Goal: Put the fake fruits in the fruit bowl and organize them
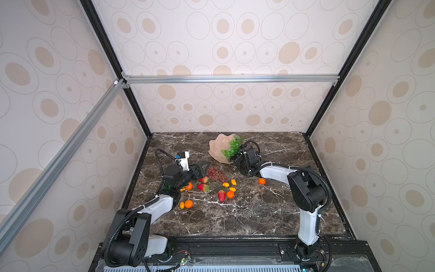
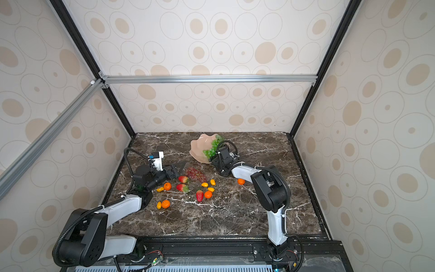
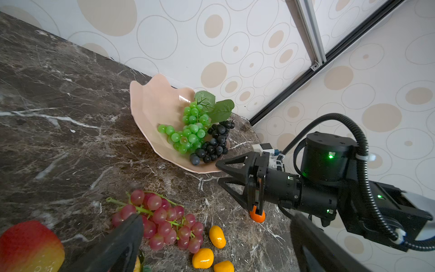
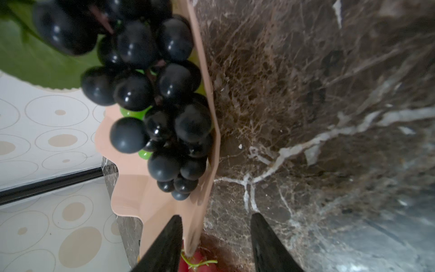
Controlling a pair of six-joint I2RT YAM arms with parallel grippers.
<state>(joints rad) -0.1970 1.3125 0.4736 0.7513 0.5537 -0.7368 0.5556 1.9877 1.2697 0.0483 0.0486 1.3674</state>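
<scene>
The pale pink fruit bowl (image 1: 217,147) (image 3: 153,106) sits tilted at the back of the table, with green grapes (image 1: 231,147) and black grapes (image 3: 215,143) in it. My right gripper (image 4: 215,215) is open and straddles the bowl's near rim (image 4: 195,226), one finger inside and one outside. My left gripper (image 3: 216,235) is wide open high above the table and holds nothing. Loose on the table are strawberries (image 1: 221,195), tangerines (image 1: 230,194) and yellow ovals (image 1: 225,184).
One tangerine (image 1: 262,181) lies under my right forearm. Another tangerine (image 1: 188,204) and a yellow oval (image 1: 182,205) lie beside my left arm. The patterned back wall stands right behind the bowl. Dark marble table (image 1: 259,212) stretches toward the front edge.
</scene>
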